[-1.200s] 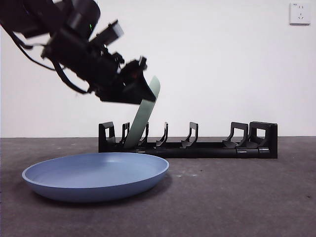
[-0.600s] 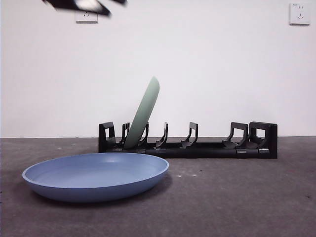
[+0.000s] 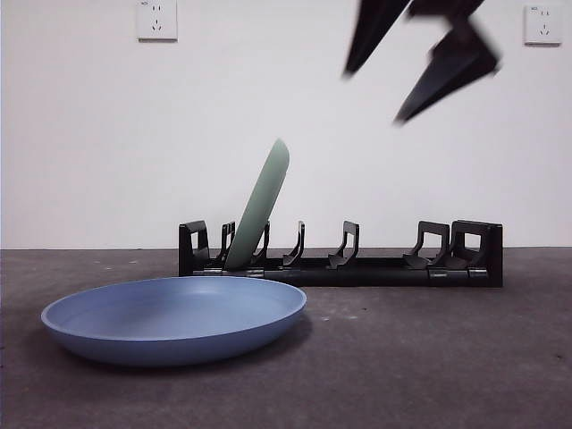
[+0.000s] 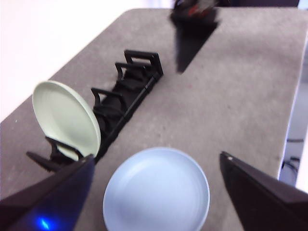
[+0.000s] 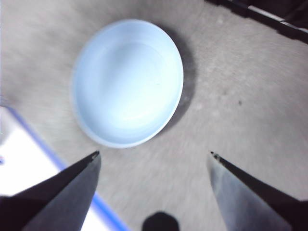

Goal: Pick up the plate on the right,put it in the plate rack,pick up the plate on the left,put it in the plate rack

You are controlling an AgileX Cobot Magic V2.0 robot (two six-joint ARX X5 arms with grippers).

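Observation:
A pale green plate (image 3: 262,204) stands tilted in the left end of the black plate rack (image 3: 384,265), with nothing holding it. A light blue plate (image 3: 174,317) lies flat on the table in front of the rack's left part. My right gripper (image 3: 374,96) hangs open and blurred high above the rack's right half; its wrist view has the blue plate (image 5: 127,82) beyond its open jaws (image 5: 154,154). My left gripper (image 4: 157,155) is open and high up, looking down on the green plate (image 4: 65,118), the rack (image 4: 130,84), the blue plate (image 4: 156,190) and the right gripper (image 4: 192,29).
The grey table (image 3: 429,357) ends at a white wall with two sockets (image 3: 156,18) (image 3: 542,22). Several rack slots to the right of the green plate hold nothing. A white surface with a blue edge (image 5: 29,159) lies beside the table.
The left gripper let go of the green plate, which stays in the rack, and rose out of the front view at the upper left. The right gripper has come in at the top right.

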